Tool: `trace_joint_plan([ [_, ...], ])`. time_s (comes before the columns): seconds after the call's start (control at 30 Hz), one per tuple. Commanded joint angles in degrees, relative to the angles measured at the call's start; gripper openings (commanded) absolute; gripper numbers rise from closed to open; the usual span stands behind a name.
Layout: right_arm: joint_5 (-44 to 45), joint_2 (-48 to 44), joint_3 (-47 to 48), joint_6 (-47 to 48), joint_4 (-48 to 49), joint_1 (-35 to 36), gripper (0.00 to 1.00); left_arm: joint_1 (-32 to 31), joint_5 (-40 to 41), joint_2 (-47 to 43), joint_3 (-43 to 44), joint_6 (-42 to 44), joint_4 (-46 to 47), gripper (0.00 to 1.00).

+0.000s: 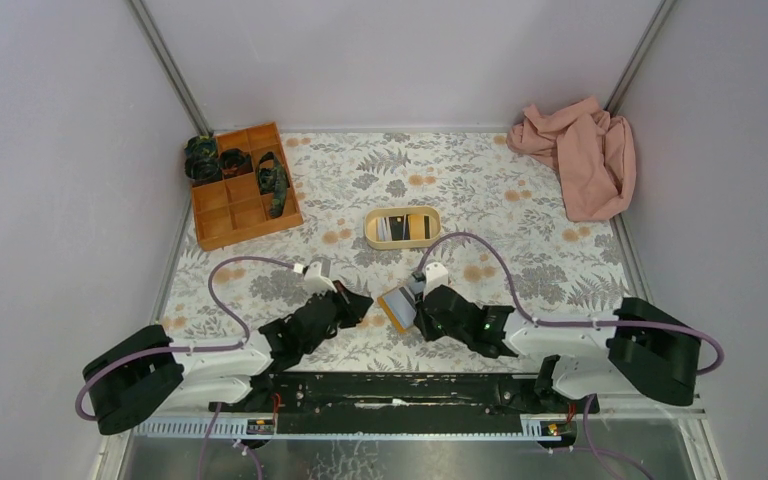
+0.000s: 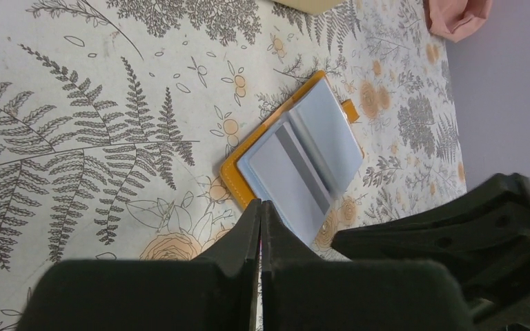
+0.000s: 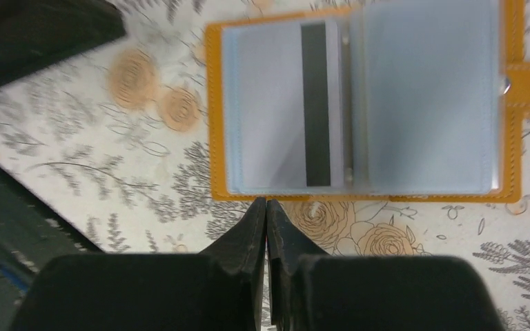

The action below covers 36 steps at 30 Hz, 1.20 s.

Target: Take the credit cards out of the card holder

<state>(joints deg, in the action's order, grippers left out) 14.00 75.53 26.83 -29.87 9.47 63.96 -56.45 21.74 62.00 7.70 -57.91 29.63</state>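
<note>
The card holder (image 1: 397,307) lies open on the flowered tablecloth between my two grippers, orange outside and light blue inside (image 3: 428,96). Its left sleeve holds a pale credit card (image 3: 269,103) with a dark stripe; the holder (image 2: 331,131) and card (image 2: 286,176) also show in the left wrist view. My left gripper (image 1: 364,303) (image 2: 260,205) is shut and empty, its tips at the holder's near corner. My right gripper (image 1: 422,313) (image 3: 266,202) is shut too, tips meeting just at the holder's orange edge, nothing seen between them.
A beige oval tray (image 1: 371,228) with cards in it stands behind the holder. An orange compartment box (image 1: 230,215) with dark items is at back left. A pink cloth (image 1: 582,155) lies at back right. The right arm (image 2: 455,231) crowds the left wrist view.
</note>
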Motion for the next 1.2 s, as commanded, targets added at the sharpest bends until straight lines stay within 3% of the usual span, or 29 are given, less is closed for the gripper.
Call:
trace_joint_plan([
  [0.0, -2.0, -8.1, 2.1, 3.9, 0.5, -3.5, 0.08, 0.3, 2.5, -0.7, 0.9, 1.8, -0.8, 0.0],
  [0.1, -9.3, -9.8, 1.8, 4.6, 0.1, -12.3, 0.09, 0.3, 1.3, 3.2, 3.3, 3.6, 2.7, 0.0],
  [0.2, -11.3, -7.5, 3.2, 6.5, -1.6, -16.7, 0.1, 0.3, -1.3, 10.0, 5.7, 5.3, 11.6, 0.0],
  [0.53, -17.0, 0.8, 4.6, 7.3, 1.2, -18.9, 0.18, 0.4, -8.7, 33.3, 15.2, 4.7, 26.3, 0.0],
  [0.83, -22.2, 3.2, 3.1, 6.2, 3.3, -21.3, 0.19, 7.5, -16.7, 42.3, 2.7, -2.3, 47.5, 0.0],
  [1.17, -23.9, 5.4, 3.2, 5.7, 3.6, -22.2, 0.18, 8.5, -18.5, 47.8, -2.0, -5.4, 56.9, 0.0],
])
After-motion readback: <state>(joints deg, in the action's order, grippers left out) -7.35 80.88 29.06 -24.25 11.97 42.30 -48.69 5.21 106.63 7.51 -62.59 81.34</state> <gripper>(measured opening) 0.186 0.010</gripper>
